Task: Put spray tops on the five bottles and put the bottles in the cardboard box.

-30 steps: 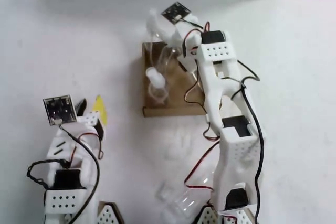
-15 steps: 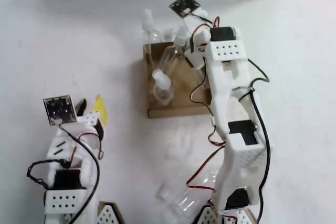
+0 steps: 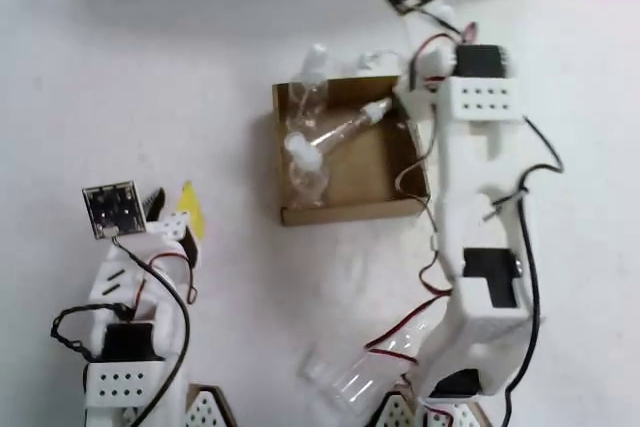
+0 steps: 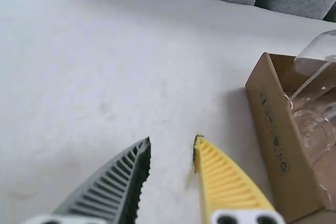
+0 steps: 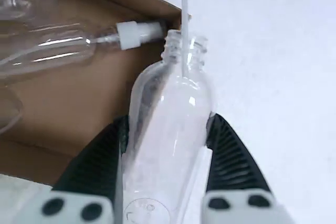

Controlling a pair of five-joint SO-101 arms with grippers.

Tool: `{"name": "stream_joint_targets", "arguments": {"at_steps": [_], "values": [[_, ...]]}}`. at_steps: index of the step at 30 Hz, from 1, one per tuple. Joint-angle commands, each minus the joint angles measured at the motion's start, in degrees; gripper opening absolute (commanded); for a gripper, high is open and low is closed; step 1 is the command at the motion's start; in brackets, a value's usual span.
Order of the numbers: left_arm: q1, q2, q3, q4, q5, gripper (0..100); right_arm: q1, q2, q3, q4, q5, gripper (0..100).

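My right gripper (image 5: 169, 129) is clamped round a clear bottle (image 5: 170, 98) at the far corner of the cardboard box (image 5: 73, 93). Its neck is open, with a thin tube (image 5: 182, 19) hanging into it (the spray head is out of my sight). In the box there is a capped bottle (image 3: 335, 134) lying flat and a second capped bottle (image 3: 303, 162). A third bottle (image 3: 310, 82) sits at the far rim; I can't tell if it's inside. A loose bottle (image 3: 345, 379) lies on the table (image 3: 150, 67) by the arm bases. Roughly halfway, I'd judge. The left gripper (image 4: 172, 142) is low beside the box, jaws apart, empty.
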Motion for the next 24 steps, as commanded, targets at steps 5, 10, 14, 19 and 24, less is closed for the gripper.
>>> {"name": "stream_joint_targets", "arguments": {"at_steps": [5,10,14,19,24], "values": [[-0.66,0.66,-0.18,-1.76,0.79,14,12.53,-5.85,-2.02,1.54,-0.35,1.6],[-0.66,0.66,-0.18,-1.76,0.79,14,18.77,-5.85,-2.02,1.54,-0.35,1.6],[-0.66,0.66,-0.18,-1.76,0.79,14,22.37,-5.76,-1.32,1.80,-0.53,1.6],[-0.66,0.66,-0.09,-1.76,0.79,14,24.31,-6.29,3.43,2.42,-0.44,1.6],[-0.66,0.66,-0.09,-1.76,0.79,14,26.68,-6.11,9.32,1.98,-0.44,1.6]]}}
